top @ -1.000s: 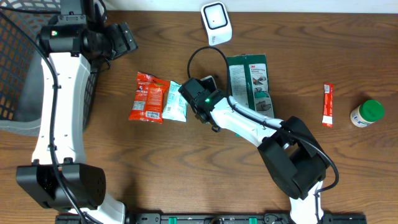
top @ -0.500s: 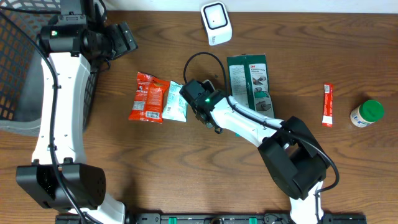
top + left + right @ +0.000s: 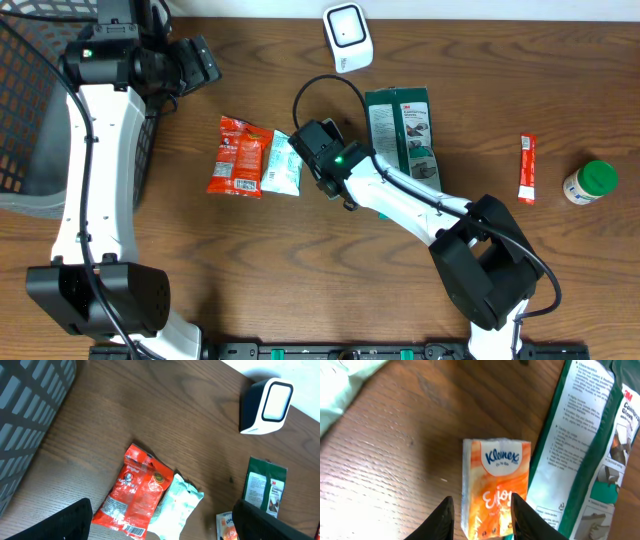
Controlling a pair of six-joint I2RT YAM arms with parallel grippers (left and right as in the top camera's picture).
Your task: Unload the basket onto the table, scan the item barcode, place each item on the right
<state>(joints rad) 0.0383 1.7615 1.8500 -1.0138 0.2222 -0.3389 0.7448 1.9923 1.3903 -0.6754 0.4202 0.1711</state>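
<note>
An orange Kleenex tissue pack (image 3: 495, 480) lies on the wooden table, its lower right corner over the edge of the green 3M glove package (image 3: 590, 445). My right gripper (image 3: 482, 525) stands over the pack with one finger at each side. The right finger is above it and a thin gap shows at the left finger (image 3: 442, 520), so the jaws are still open. In the overhead view the right gripper (image 3: 312, 140) hides the pack. The white barcode scanner (image 3: 347, 35) stands at the table's far edge. My left gripper (image 3: 162, 525) hangs wide open and empty, high above the left side.
A red snack bag (image 3: 238, 157) and a pale green packet (image 3: 282, 165) lie left of the right gripper. A red stick packet (image 3: 527, 168) and a green-capped bottle (image 3: 590, 182) lie at the far right. A dark mesh basket (image 3: 30, 120) stands at the left edge.
The right wrist has shifted slightly up and left over the tissue pack, and its jaws have narrowed above it. The left arm has not moved.
</note>
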